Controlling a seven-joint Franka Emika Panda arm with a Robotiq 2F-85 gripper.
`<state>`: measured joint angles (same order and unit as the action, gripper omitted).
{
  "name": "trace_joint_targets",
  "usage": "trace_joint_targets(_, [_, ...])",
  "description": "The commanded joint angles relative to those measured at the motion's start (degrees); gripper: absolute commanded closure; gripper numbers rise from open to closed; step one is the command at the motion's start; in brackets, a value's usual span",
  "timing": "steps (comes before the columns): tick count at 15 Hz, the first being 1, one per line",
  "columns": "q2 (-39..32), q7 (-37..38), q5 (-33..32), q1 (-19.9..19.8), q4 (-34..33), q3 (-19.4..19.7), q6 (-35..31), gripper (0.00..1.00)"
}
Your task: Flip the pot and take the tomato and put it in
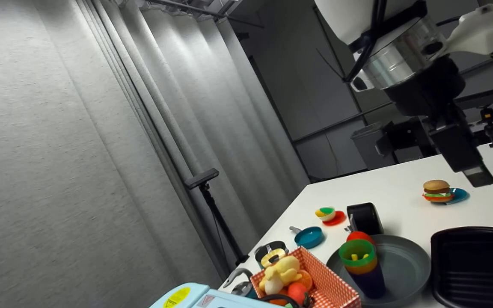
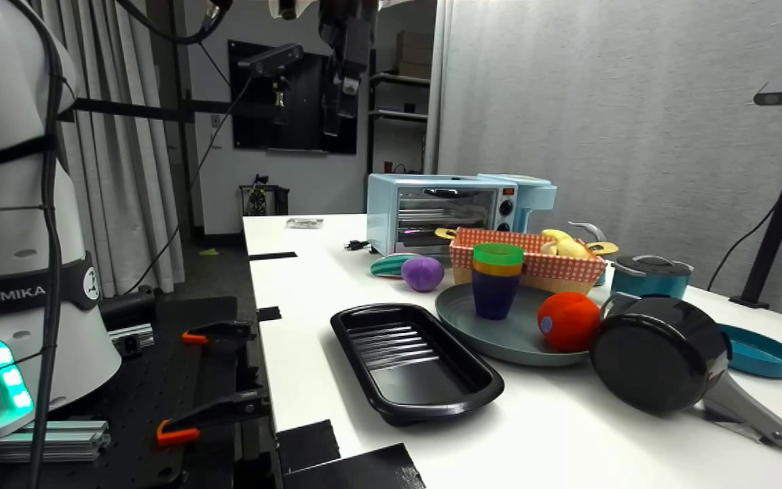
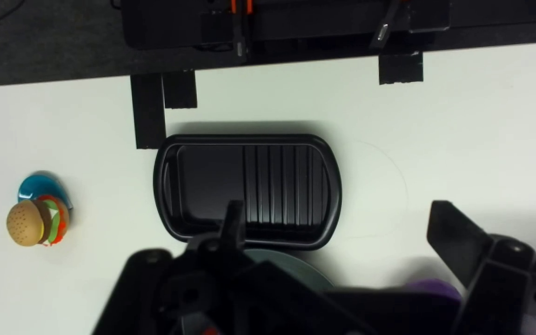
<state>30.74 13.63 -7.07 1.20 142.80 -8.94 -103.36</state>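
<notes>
Right it first, fill it after

The step in hand, I judge, is reaching for the pot (image 2: 659, 354), which lies on its side in both exterior views, its handle (image 2: 754, 411) slanting down to the table (image 2: 533, 435). The tomato (image 2: 567, 322) sits at the edge of the dish (image 2: 499, 336), just beside the pot; whether they touch I can't tell. Best to cross high over the cups (image 2: 496, 282), come down on the side away from the tomato, and grasp the handle close to the body, since a hold at its end would likely twist. Turn slowly and release only once the base is flat. The way the mouth faces is unclear, so check before rolling.

The arm (image 1: 426, 83) hangs well above the table. In the wrist view the gripper (image 3: 338, 211) is over the tray (image 3: 210, 181), its fingers (image 3: 234, 221) spread wide and holding nothing.
</notes>
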Motion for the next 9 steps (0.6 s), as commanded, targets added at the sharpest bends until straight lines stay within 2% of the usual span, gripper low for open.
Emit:
trace_joint_targets(1, [-2.74,-1.66,-1.99,-0.82,-1.55,2.29,-3.66,0.0])
trace_joint_targets(9, [-10.98,-2.95,-3.45,-3.77,-5.58,7.0,-14.02,0.0])
